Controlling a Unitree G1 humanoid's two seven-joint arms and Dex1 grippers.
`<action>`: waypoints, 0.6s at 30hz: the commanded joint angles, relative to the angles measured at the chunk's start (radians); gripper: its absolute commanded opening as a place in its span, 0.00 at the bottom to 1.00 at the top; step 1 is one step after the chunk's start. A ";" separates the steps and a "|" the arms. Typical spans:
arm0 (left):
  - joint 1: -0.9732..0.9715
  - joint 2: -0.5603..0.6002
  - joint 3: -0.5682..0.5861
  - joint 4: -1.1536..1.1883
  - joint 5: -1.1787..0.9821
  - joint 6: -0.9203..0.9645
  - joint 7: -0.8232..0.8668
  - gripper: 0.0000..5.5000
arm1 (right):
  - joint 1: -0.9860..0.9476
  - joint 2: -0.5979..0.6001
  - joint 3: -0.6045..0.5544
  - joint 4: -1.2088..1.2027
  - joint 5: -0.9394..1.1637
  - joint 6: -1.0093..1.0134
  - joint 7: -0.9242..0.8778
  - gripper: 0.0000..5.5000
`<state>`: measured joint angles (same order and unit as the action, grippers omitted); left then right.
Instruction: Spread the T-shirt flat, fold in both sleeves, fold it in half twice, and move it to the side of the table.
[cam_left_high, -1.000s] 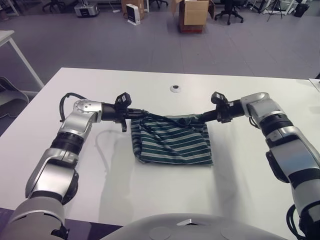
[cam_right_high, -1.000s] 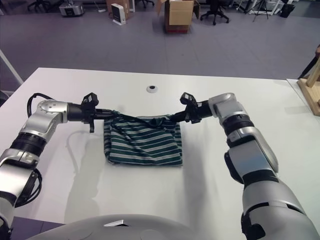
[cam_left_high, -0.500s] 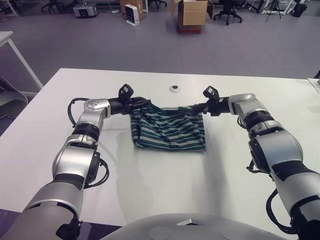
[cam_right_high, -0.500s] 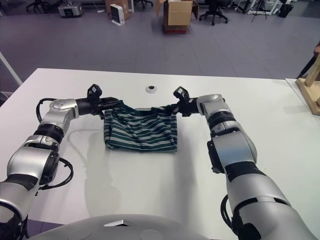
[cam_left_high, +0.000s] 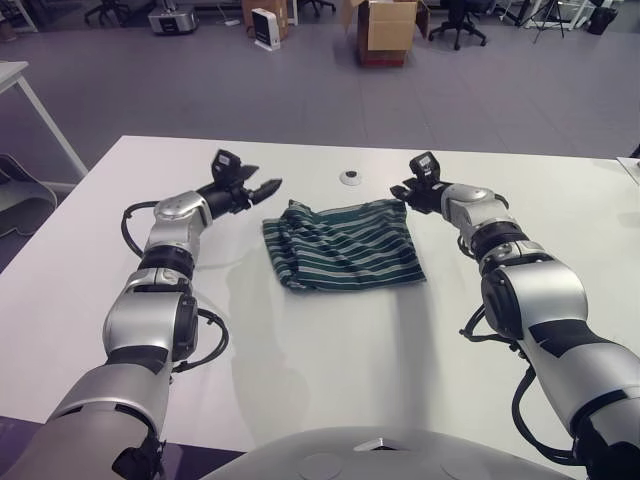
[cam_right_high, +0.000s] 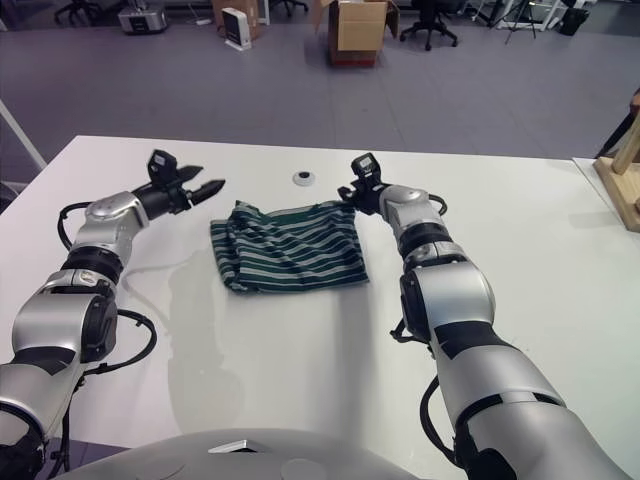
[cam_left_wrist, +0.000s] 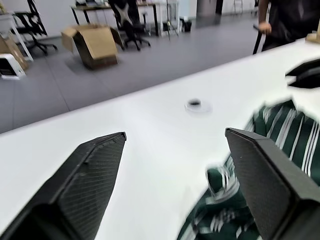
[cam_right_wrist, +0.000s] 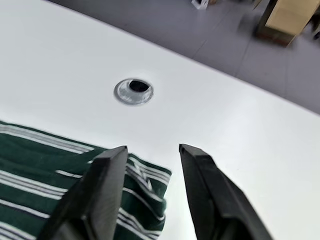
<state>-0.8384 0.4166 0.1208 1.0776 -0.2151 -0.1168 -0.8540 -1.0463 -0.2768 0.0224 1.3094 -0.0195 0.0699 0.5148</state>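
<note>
Counter (cam_left_high: 330, 395): one, white and broad; it carries a single garment near its middle
T-shirt (cam_left_high: 345, 258): one, dark green with thin pale stripes; folded to a rough rectangle and lying flat on the counter between the two arms; its left edge is bunched in soft folds
Left hand (cam_left_high: 268, 189): first of two; hovers just beyond and to the left of the shirt's far left corner, apart from the cloth; its two fingers are spread wide with nothing between them
Right hand (cam_left_high: 399, 196): second of two; sits at the shirt's far right corner, tips just over the cloth edge; its fingers are parted with a clear gap and grip nothing; cannot tell whether a tip brushes the fabric
Fingers (cam_left_wrist: 95, 170): four counted, two per hand; black, with ribbed inner faces
Cable port (cam_left_high: 350, 177): one, small and round, set in the counter beyond the shirt and short of the far edge
Floor beyond the counter: one open cardboard box (cam_left_high: 385, 28); one small white unit (cam_left_high: 266, 27) to its left; several office chairs, count uncertain
</note>
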 joint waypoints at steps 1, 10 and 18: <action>0.220 0.012 0.113 -0.303 -0.095 0.065 0.097 0.79 | 0.084 0.048 0.096 -0.156 -0.039 -0.062 0.231 0.48; 0.651 -0.094 0.177 -1.081 -0.141 0.363 0.483 0.82 | 0.475 0.082 0.413 -0.796 -0.223 0.033 0.317 0.51; 0.685 -0.090 0.224 -1.156 -0.145 0.447 0.581 0.82 | 0.640 -0.137 0.552 -1.100 -0.223 -0.166 0.548 0.51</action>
<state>-0.1644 0.3137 0.3283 -0.0763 -0.3538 0.3094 -0.2903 -0.4388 -0.3100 0.5498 0.2523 -0.2331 -0.0066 0.9918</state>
